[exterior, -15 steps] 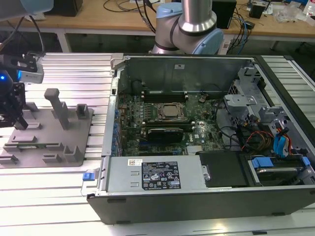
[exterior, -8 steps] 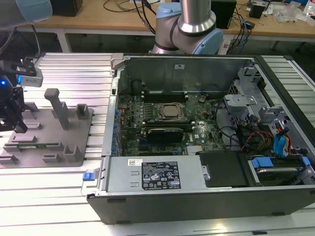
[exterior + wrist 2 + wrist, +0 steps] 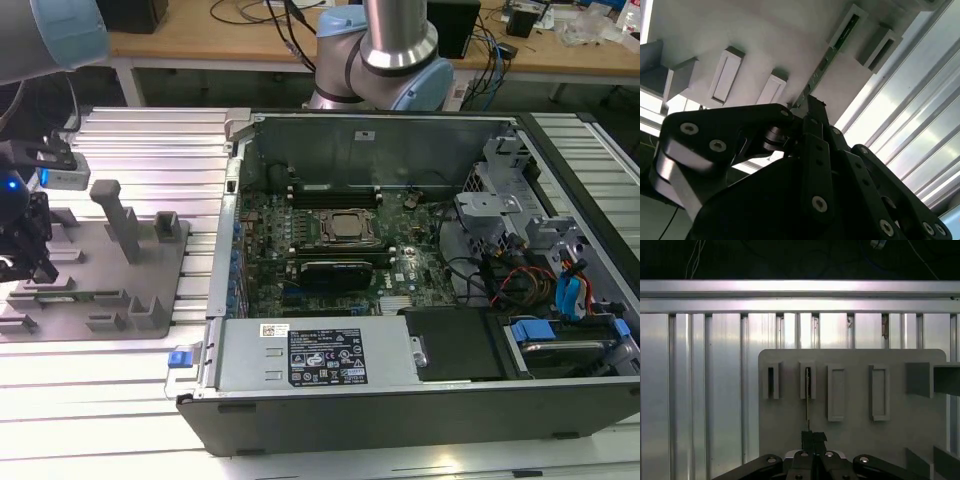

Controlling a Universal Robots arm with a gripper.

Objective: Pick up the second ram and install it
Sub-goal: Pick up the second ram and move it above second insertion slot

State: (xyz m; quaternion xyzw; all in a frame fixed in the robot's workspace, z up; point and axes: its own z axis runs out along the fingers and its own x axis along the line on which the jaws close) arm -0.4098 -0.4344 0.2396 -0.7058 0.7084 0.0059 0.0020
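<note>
A: Where is the second ram (image 3: 807,397)?

B: On the grey tray (image 3: 780,430). It stands on its long edge, so in both wrist views it shows as a thin green strip (image 3: 832,50). One end sits in a slotted block (image 3: 808,371) close to the tray's edge.

A: And the hand?

B: The hand (image 3: 813,437) is low over the tray, right above the strip's middle. The strip runs on past the hand's tip. I cannot tell whether the hand has closed on it or not.

A: So the ram is not in the computer?

B: No, it is in the tray.

A: What else is on the tray?

B: A second slotted block (image 3: 770,382) stands just beside the first and has a dark slot. Two longer rectangular frames (image 3: 836,392) follow in the same row. In the exterior view an upright post (image 3: 122,225) stands nearer the tray's middle, and a small block at its far right corner.

A: And around the tray?

B: The tray lies on a ribbed metal worktop (image 3: 150,140). An open computer case (image 3: 300,420) lies just beside the tray, on the exterior view's right. Inside the case, well apart from the tray, are a silver square socket (image 3: 345,228) and a black card (image 3: 340,270). The arm's base (image 3: 385,60) rises beyond the case, farther from the tray again.
</note>
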